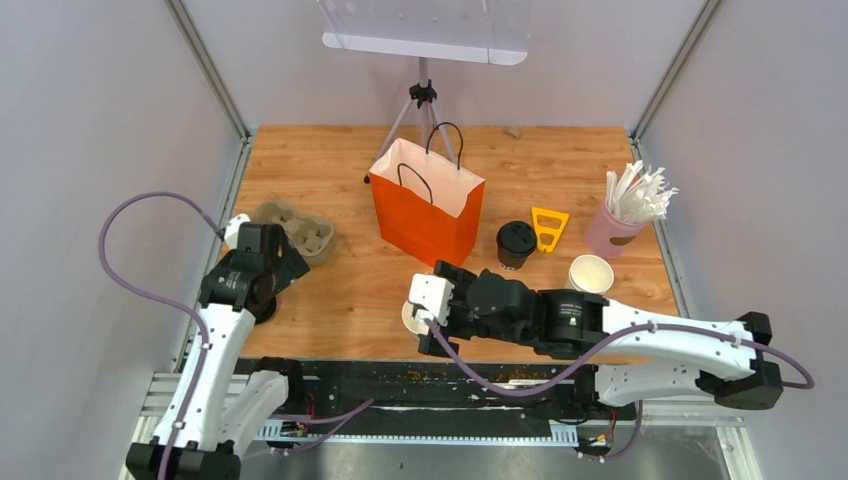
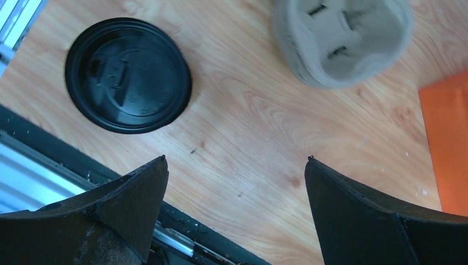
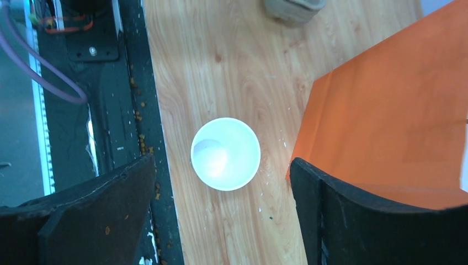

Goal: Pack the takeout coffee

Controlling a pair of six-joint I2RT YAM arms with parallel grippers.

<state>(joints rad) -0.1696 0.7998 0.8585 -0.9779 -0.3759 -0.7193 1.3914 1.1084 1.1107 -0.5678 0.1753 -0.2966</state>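
Hovering my right gripper point(image 3: 222, 161) directly over an upright, lidless white cup point(image 3: 225, 154), jaws released wide either side; my left gripper point(image 2: 236, 160), also spread, hangs near a black lid point(image 2: 128, 75).

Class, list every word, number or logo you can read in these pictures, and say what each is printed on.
No text is readable.
Sticker on the right arm: too small.
Raised marks on the black lid: blurred.
Brown patch on the pink cup: too small.
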